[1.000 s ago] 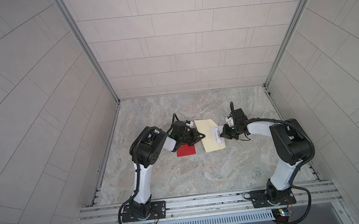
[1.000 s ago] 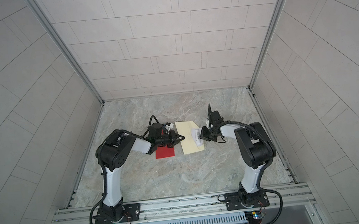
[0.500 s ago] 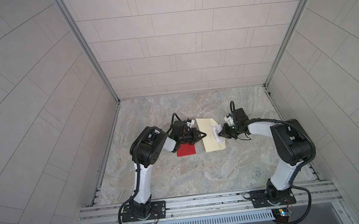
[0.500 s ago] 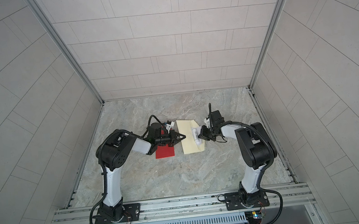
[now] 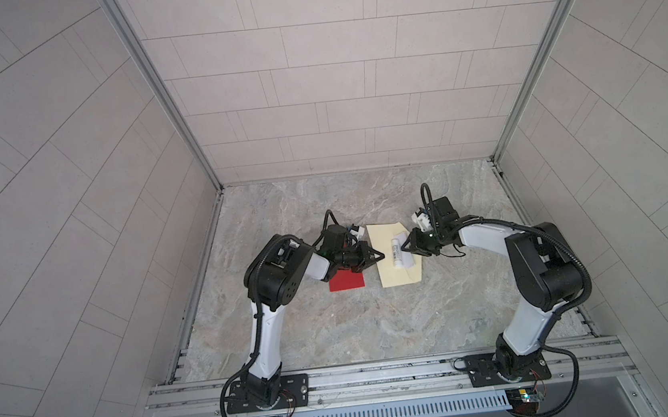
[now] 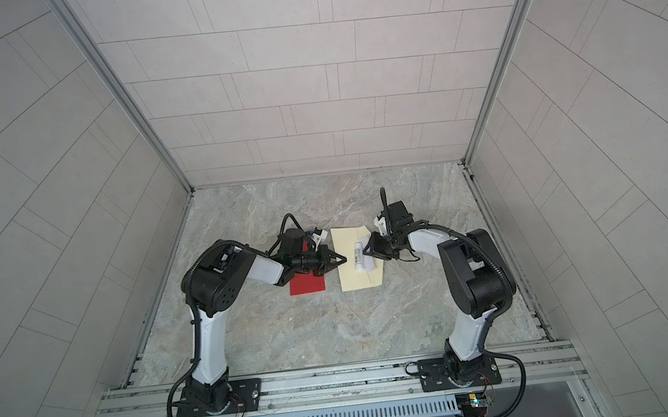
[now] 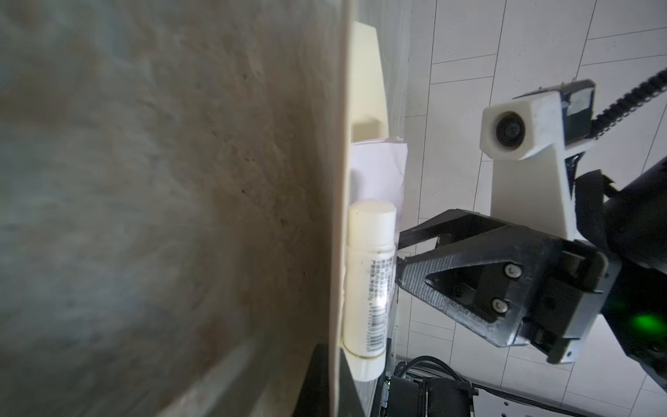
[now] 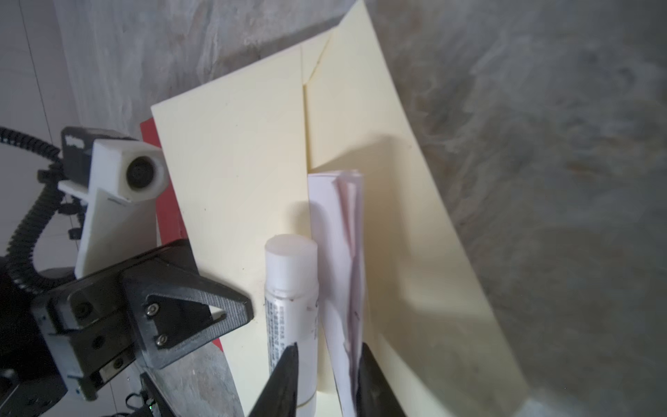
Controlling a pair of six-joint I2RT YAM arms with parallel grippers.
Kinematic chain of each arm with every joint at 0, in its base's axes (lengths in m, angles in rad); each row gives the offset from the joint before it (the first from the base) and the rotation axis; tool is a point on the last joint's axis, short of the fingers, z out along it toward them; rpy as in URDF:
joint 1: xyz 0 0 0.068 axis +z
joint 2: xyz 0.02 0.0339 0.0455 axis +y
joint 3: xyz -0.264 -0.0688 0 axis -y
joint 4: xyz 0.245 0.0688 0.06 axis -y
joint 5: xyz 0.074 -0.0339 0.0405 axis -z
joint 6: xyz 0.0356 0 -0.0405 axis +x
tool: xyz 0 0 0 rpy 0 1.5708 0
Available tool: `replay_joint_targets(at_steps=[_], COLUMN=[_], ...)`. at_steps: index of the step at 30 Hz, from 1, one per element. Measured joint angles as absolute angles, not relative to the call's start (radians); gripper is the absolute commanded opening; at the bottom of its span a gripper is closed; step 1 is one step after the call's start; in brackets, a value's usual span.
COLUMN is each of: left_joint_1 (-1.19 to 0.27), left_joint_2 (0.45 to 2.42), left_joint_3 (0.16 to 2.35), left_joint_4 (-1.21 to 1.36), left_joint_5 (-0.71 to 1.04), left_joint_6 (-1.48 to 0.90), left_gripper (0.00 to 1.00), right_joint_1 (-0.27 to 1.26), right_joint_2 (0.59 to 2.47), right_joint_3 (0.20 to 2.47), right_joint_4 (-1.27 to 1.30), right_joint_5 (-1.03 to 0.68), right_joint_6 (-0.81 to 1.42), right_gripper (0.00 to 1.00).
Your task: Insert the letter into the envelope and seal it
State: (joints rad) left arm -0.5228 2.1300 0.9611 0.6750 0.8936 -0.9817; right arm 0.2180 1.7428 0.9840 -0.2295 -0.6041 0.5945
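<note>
Right fingers (image 8: 285, 382), parted, straddle the letter (image 8: 339, 252) beside a glue stick (image 8: 290, 274) on the envelope (image 8: 234, 162); left fingers (image 8: 187, 289) are clenched on the envelope's left edge. Closing may catch the stick too.

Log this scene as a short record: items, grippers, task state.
envelope: cream, held off the table by the left gripper
letter: white, folded, lying on top of the envelope, not inside
glue stick: lying on the envelope, alongside the letter
red card: on the table, left of the envelope
left gripper: shut on the envelope's left edge
right gripper: jaws apart, either side of one end of the letter
task state: letter not yet inserted, envelope not sealed
</note>
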Motion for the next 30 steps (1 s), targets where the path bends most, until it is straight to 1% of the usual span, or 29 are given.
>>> replay_joint_targets(at_steps=[2,5,14,15,16,18,19,20,22,26,30], left_joint_1=[-0.527,-0.531,-0.537,-0.538,-0.538,-0.539,-0.539,-0.540,-0.542,-0.542,-0.543], left_joint_2=[2.130,2.130,2.130,2.131,2.133,2.136,2.136,2.136,2.135,2.132,2.122], left_joint_3=[0.989,1.027,1.095,1.100,1.108,1.121,1.134,1.150,1.179,1.192,1.201], left_joint_4=[0.611,0.517,0.348,0.337,0.322,0.309,0.308,0.306,0.302,0.298,0.274], left_joint_5=[0.876,0.856,0.809,0.805,0.801,0.809,0.815,0.814,0.801,0.761,0.708], left_joint_6=[-0.950,-0.907,-0.829,-0.826,-0.825,-0.814,-0.810,-0.809,-0.809,-0.815,-0.838], left_gripper=[0.00,0.00,0.00,0.02,0.13,0.37,0.56,0.63,0.67,0.68,0.73], right_joint_1=[0.218,0.217,0.217,0.218,0.218,0.218,0.218,0.218,0.218,0.218,0.218], right_joint_2=[1.743,1.743,1.776,1.777,1.780,1.787,1.791,1.794,1.801,1.808,1.809], right_joint_3=[0.986,0.991,1.023,1.023,1.023,1.023,1.023,1.026,1.032,1.034,1.024], right_joint_4=[-0.252,-0.276,-0.289,-0.288,-0.286,-0.279,-0.275,-0.274,-0.273,-0.252,-0.222], right_joint_5=[-0.549,-0.499,-0.492,-0.493,-0.496,-0.505,-0.511,-0.513,-0.520,-0.538,-0.551], right_joint_6=[0.595,0.600,0.618,0.621,0.626,0.633,0.636,0.640,0.649,0.674,0.706], right_gripper=[0.47,0.49,0.49,0.50,0.49,0.50,0.50,0.50,0.50,0.51,0.51])
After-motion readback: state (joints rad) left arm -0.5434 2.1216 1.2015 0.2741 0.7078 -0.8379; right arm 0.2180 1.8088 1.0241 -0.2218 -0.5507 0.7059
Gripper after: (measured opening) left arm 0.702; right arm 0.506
